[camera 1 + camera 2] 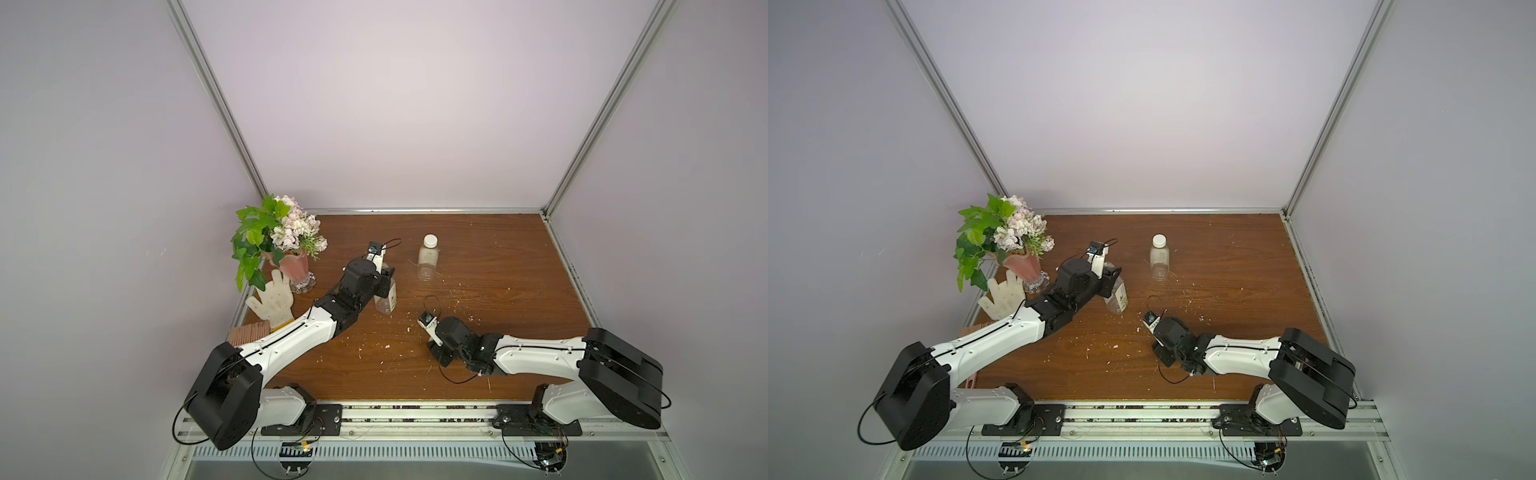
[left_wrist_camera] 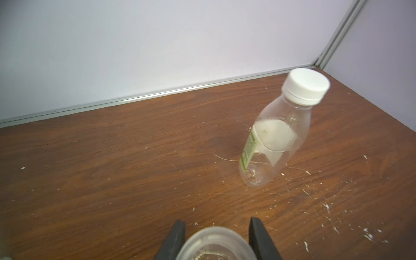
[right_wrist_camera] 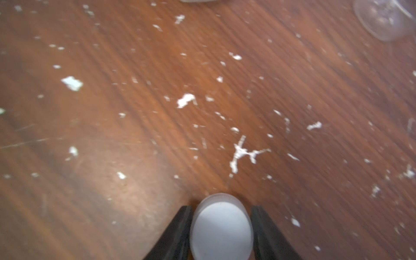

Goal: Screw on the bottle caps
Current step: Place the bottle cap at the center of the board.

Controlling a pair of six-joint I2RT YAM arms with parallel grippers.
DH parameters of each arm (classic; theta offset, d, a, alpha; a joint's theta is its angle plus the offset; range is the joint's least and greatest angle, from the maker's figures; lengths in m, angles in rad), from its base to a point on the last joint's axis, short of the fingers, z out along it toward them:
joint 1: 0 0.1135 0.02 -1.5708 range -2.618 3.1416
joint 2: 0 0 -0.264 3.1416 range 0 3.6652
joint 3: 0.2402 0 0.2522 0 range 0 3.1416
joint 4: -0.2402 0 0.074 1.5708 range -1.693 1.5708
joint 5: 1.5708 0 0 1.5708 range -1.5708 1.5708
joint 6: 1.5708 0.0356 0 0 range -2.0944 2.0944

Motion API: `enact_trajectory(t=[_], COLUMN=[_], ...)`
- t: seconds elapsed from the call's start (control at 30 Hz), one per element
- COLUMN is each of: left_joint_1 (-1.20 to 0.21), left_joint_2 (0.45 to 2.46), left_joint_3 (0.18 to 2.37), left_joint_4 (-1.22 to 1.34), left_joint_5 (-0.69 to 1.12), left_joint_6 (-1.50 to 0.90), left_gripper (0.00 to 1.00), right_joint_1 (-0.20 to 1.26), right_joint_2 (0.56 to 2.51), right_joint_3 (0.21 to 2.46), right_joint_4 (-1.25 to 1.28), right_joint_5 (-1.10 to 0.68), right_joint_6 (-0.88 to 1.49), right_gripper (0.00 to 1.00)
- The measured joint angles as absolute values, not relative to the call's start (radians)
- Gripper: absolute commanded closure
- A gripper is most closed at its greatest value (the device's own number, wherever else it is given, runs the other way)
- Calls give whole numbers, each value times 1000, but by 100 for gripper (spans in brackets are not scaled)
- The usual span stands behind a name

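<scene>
A clear bottle (image 1: 384,297) (image 1: 1119,297) is held up left of the table's middle with no cap on it. My left gripper (image 1: 388,276) (image 2: 217,225) is shut on it near the top, and its open neck (image 2: 216,244) shows between the dark fingers (image 2: 177,234). Behind it and to the right, a second clear bottle (image 1: 428,259) (image 1: 1160,259) (image 2: 276,137) stands upright and free, with a green-edged label and a white cap (image 2: 305,86) on its neck. My right gripper (image 1: 440,355) (image 3: 221,209) hangs low over the table's front middle, shut on a white bottle cap (image 3: 221,227); both top views hide that cap.
A pink vase of flowers (image 1: 293,266) stands at the back left, with a white glove (image 1: 272,301) and a pinkish brush (image 1: 249,332) in front of it. White crumbs (image 3: 185,100) are scattered over the wooden table (image 1: 498,291). Walls close in the back and sides.
</scene>
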State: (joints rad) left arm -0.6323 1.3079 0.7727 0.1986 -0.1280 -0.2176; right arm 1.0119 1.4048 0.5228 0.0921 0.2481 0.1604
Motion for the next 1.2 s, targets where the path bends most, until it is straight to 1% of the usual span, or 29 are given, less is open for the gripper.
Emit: enact_trajectory(t=[0.2, 0.53, 0.63, 0.8, 1.0, 1.2], left_joint_1=[-718, -850, -859, -862, -863, -863], left_joint_2=[1334, 1371, 1372, 1371, 1369, 1369], left_joint_3=[785, 785, 783, 770, 748, 743], left_joint_4=[230, 298, 319, 342, 356, 363], left_joint_5=[-89, -39, -25, -9, 11, 20], left_joint_6=[-196, -133, -119, -92, -62, -52], left_gripper=[68, 67, 65, 59, 58, 53], right_joint_1=[930, 811, 809, 808, 804, 804], right_joint_2=[1346, 1311, 1311, 1310, 1305, 1303], right_joint_3=[502, 483, 483, 483, 483, 483], right_joint_4=[61, 47, 47, 45, 37, 34], right_joint_5=[310, 314, 314, 310, 299, 276], right_joint_6=[252, 360, 373, 381, 382, 384], right_gripper=[49, 49, 49, 47, 42, 38])
